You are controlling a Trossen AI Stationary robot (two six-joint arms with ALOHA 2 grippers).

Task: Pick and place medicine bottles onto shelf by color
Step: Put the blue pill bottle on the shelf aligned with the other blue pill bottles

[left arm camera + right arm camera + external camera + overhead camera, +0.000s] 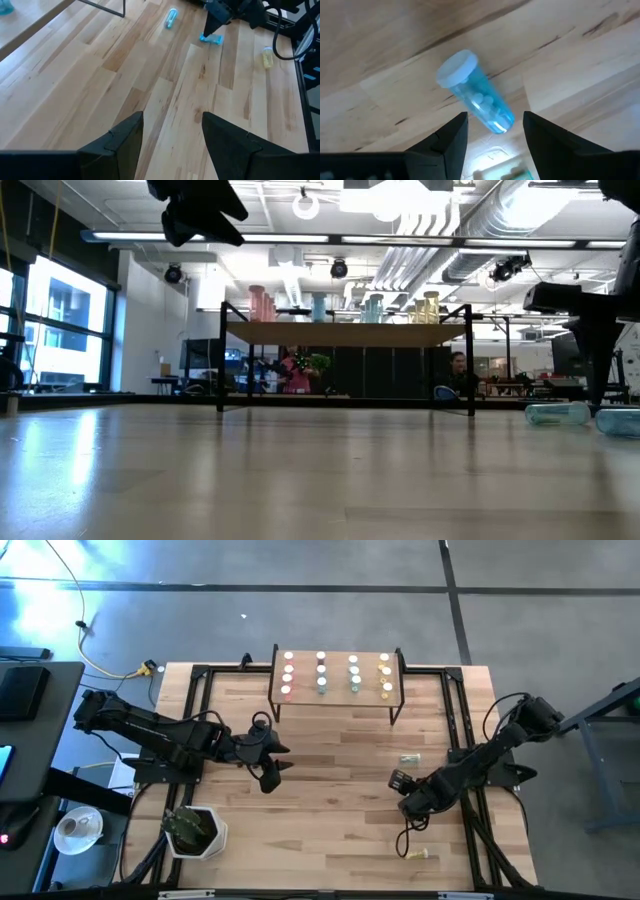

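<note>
The shelf [335,700] stands at the table's far middle with several white-capped medicine bottles in red, blue, green and yellow columns [321,673]. A blue bottle [476,92] lies on its side on the table. My right gripper [495,125] hangs open above it, pointing down, a finger on either side of its base end without touching. Another bluish bottle [171,18] and a yellow one [267,56] also lie on the table's right part. My left gripper [172,135] is open over the table's left middle, holding nothing.
A white pot with a plant [195,830] sits at the near left corner. Black frame rails [462,730] run along the table's sides. Bare wood lies between the two arms and in front of the shelf.
</note>
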